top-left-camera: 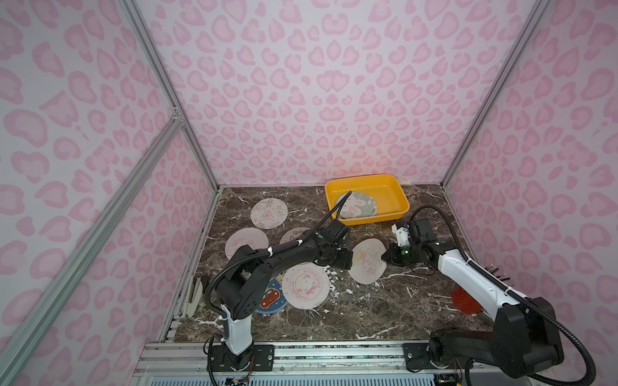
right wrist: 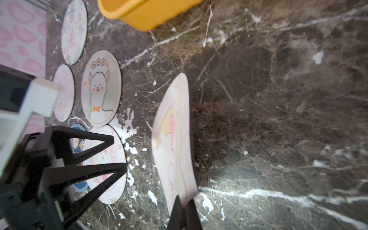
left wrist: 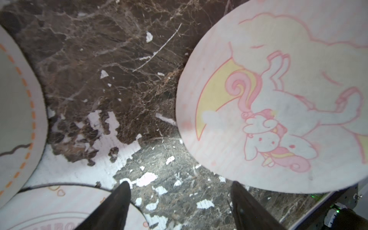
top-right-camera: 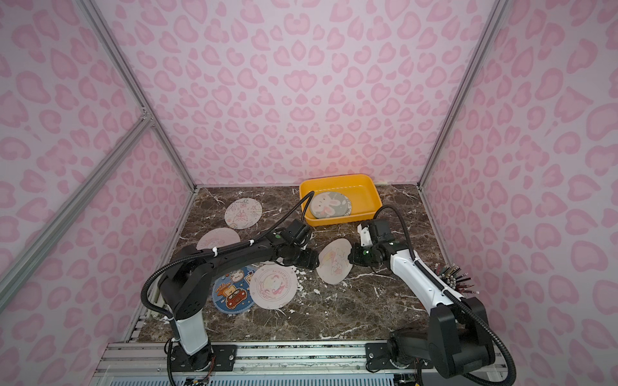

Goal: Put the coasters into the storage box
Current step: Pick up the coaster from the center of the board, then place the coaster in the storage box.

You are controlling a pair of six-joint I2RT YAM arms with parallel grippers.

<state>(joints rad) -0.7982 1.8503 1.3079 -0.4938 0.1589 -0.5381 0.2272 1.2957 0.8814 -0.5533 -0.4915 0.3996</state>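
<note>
In both top views the unicorn coaster (top-left-camera: pixel 368 264) hangs tilted on edge above the marble table (top-left-camera: pixel 368 314), between the 2 arms and a short way in front of the storage box (top-left-camera: pixel 374 219). The right gripper (top-left-camera: pixel 384 257) is clamped on its right edge, and the left gripper (top-left-camera: pixel 349 262) sits just beside the opposite edge. A bunny coaster (top-right-camera: pixel 329 205) already lies in the box, and 5 more lie flat on the table to the left.

In the left wrist view the left gripper (left wrist: pixel 180 184) stands with its jaws apart and only table between them, so it holds nothing. The unicorn coaster (left wrist: pixel 278 103) is close by, outside 1 finger.

In the right wrist view the right gripper (right wrist: pixel 184 201) is pinched on the thin rim of the unicorn coaster (right wrist: pixel 173 139), which rises edge-on away from it, with the storage box (right wrist: pixel 143 16) beyond. The rim grip probably suits a disc too flat to seize from above. This looks like a handover to the arm nearer the box.
</note>
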